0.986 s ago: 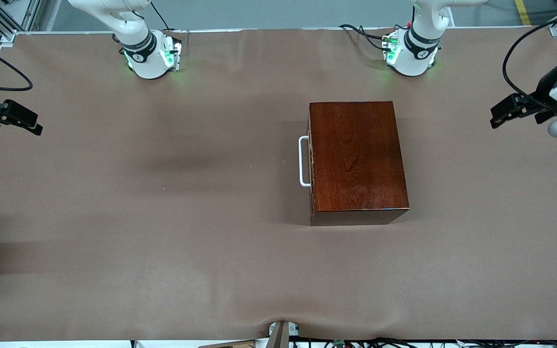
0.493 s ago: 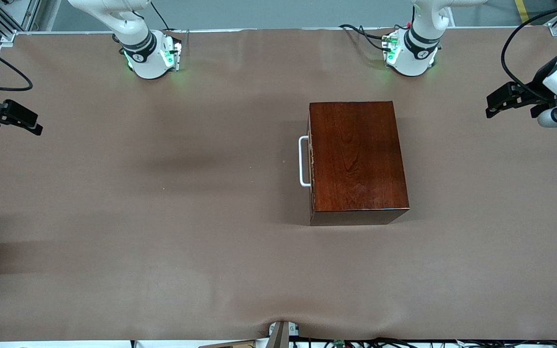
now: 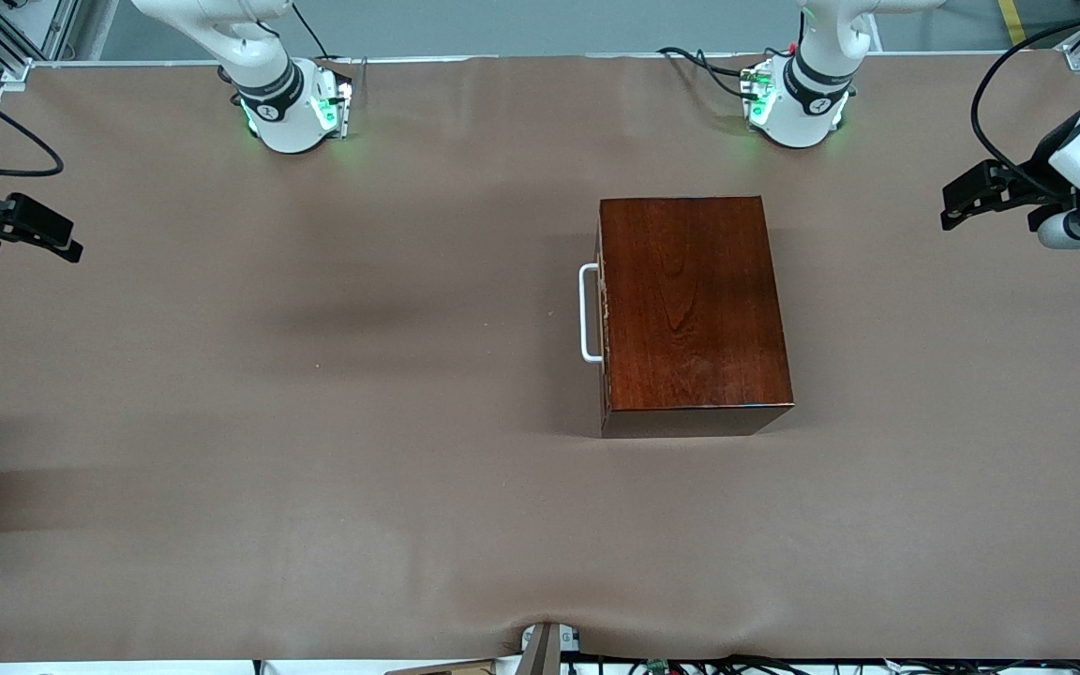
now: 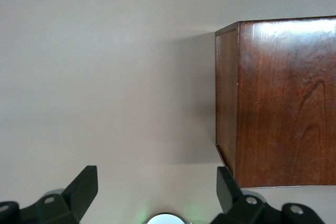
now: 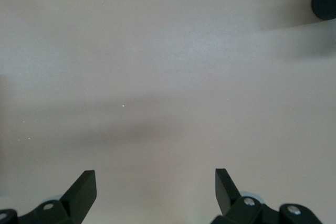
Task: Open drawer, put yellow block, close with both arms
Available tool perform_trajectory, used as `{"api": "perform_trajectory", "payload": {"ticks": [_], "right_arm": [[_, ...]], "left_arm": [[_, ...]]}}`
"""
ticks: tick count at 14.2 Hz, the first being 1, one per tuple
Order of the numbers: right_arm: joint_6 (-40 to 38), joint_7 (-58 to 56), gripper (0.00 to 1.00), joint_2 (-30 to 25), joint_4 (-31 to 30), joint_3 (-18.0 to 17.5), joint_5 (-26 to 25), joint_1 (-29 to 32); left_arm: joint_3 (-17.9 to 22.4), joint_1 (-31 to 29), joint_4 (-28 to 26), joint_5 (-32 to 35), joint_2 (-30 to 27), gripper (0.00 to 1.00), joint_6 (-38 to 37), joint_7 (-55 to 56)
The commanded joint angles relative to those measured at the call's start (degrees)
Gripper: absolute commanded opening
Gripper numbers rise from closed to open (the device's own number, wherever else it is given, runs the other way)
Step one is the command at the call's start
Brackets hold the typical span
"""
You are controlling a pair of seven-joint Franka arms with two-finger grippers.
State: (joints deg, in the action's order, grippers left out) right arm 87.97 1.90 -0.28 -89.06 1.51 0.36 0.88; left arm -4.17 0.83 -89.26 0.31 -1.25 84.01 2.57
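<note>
Brown cloth covers the table (image 3: 315,422), and the dark wooden box (image 3: 690,305) stands toward the left arm's end, its drawer (image 3: 604,323) shut with the white handle (image 3: 588,313) facing the right arm's end; no yellow block shows. Wide bare cloth lies all around the box. The left gripper (image 3: 962,202) hovers over the table edge at its own end, fingers (image 4: 84,187) spread apart, and the right gripper (image 3: 57,242) waits over the other end's edge, fingers (image 5: 84,184) likewise wide apart.

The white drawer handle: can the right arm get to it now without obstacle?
Probably yes. The handle faces the right arm's end of the table, only bare brown cover lies between, and the right gripper hangs open there.
</note>
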Motion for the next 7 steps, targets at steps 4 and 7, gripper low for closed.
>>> {"api": "perform_trajectory", "payload": {"ticks": [4,7], "right_arm": [[-0.69,0.12,1.0,-0.34,0.29,-0.9,0.7,1.4],[-0.69,0.12,1.0,-0.42,0.29,-0.9,0.7,1.4]], "left_arm": [[-1.54,-0.31,0.57,0.66,0.02,1.0,0.1,-0.28],[-1.54,-0.48,0.57,0.57,0.02,1.0,0.1,-0.28]]}}
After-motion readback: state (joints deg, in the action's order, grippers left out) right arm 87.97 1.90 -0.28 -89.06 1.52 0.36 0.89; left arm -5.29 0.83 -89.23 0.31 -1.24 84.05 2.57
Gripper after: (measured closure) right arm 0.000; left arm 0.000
